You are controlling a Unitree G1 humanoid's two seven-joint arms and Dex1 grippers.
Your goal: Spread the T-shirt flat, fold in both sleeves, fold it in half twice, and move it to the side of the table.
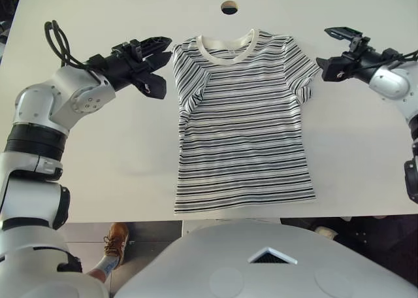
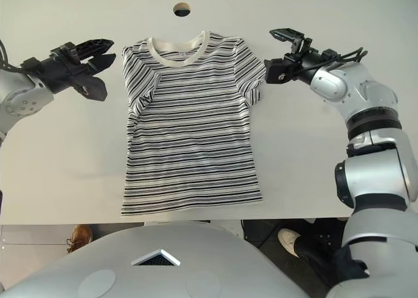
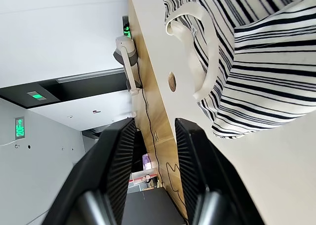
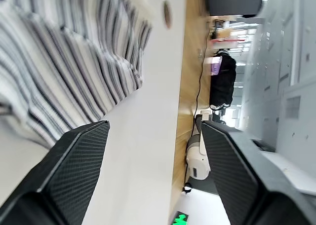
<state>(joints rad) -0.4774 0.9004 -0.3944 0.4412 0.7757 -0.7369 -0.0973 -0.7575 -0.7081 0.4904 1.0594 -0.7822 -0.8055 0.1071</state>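
Grippers checked first. The left gripper point(image 1: 164, 68) is seen with fingers apart and nothing held, poised just beside the left shoulder of the T-shirt point(image 1: 245, 121). The right gripper point(image 1: 324, 48) is likewise spread and empty, near the right sleeve.

The T-shirt is laid front-up in the middle of the table point(image 1: 98, 154), collar away from the robot, hem close to the near edge. Only the left sleeve appears drawn inward, bunched rather than creased.

Risks judged:
- If the half-fold is started from a bunched sleeve, a lopsided stack is likely.
- If only the top layer is pinched, the back layer may be left behind.
- The hem could be dragged off the near edge.
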